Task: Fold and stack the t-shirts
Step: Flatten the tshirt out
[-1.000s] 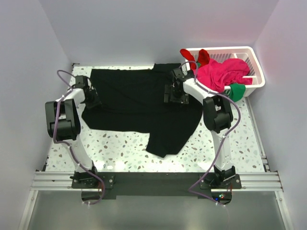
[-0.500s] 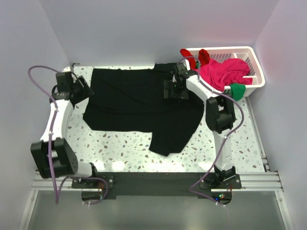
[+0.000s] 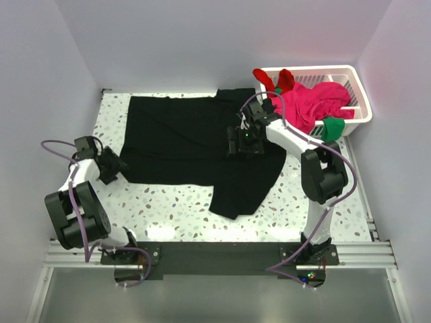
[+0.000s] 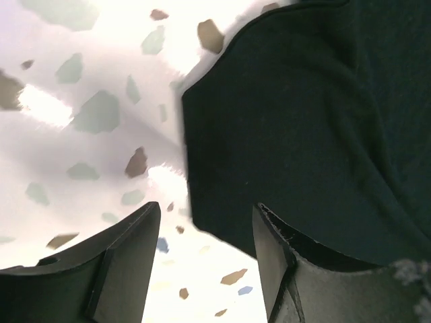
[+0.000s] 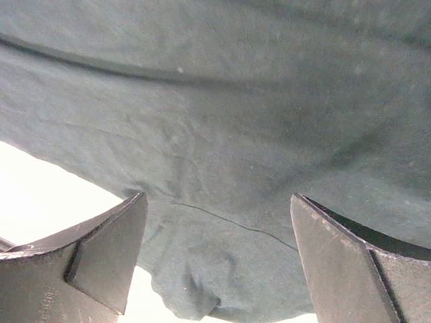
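Left hand (image 3: 112, 165): released. In the left wrist view its jaws stand apart with nothing between them; only speckled desk (image 3: 168, 210) surface and the cloth edge show through the gap. The hand sits low at the left side of the desk, just beside the near-left corner of the black t-shirt (image 3: 182, 138). Contact with the cloth cannot be confirmed.

Right hand (image 3: 244, 141): released. The right wrist view shows its jaws spread wide, with wrinkled dark cloth filling the space beyond them and nothing gripped. The hand is positioned over the right portion of the black t-shirt, pointing down at it.

Black t-shirt: lies spread out on the far half of the desk, between the two hands. One section extends toward the near edge at centre-right. A small part reaches the far edge of the desk.

Basket (image 3: 360, 94): white, slatted, at the far right corner of the desk. A magenta-pink t-shirt (image 3: 313, 101) is heaped in it and spills over the near rim. A red t-shirt (image 3: 283, 79) hangs over its left end. A green t-shirt (image 3: 332, 128) hangs below the near rim, onto the desk.
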Robot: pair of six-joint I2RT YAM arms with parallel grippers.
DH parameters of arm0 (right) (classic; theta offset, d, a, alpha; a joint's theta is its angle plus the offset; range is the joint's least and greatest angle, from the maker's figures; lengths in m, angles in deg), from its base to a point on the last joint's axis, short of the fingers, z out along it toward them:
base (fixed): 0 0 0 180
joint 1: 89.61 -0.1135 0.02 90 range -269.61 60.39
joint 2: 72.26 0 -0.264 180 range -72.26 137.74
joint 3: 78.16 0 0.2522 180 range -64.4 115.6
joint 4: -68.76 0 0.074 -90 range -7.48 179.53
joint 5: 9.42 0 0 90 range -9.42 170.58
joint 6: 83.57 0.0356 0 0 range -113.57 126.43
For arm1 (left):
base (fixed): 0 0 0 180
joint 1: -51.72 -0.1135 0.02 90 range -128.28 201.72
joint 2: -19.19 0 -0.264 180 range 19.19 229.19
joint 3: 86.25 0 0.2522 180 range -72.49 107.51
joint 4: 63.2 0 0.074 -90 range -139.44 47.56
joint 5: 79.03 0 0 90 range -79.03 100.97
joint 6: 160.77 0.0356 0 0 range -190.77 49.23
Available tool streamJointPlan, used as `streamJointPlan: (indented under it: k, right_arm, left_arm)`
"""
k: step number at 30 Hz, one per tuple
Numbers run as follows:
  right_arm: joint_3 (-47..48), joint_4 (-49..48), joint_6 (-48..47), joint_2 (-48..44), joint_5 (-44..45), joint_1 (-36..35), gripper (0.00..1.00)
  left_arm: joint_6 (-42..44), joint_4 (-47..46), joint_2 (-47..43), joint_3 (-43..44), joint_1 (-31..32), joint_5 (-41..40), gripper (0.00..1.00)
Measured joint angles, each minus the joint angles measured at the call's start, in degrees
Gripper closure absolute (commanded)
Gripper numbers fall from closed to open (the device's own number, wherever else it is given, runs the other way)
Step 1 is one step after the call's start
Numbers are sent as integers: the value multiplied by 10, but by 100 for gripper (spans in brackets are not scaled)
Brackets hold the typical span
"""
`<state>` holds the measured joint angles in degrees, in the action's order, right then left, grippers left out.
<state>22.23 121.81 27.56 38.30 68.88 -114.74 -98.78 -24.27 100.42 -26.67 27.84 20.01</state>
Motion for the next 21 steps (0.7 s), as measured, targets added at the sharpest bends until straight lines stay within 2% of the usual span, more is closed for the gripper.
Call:
streamJointPlan:
  k: [14,17,18,20,21]
  right_arm:
    - [-17,-8,-6,14,-10,0,11]
    - [-17,-10,-6,26,-11,0,11]
    - [-17,-10,-6,32,-11,0,11]
    - [-17,-10,-6,43,-11,0,11]
    - [-18,-11,-6,50,-11,0,11]
  left_arm:
    - [-10,-97,71,-17,0,17,44]
    - [-18,-129,80,-20,0,32,56]
    - [-23,-139,84,-21,0,38,68]
    - [-29,-150,91,-23,0,43,83]
    - [-31,-151,94,-24,0,49,95]
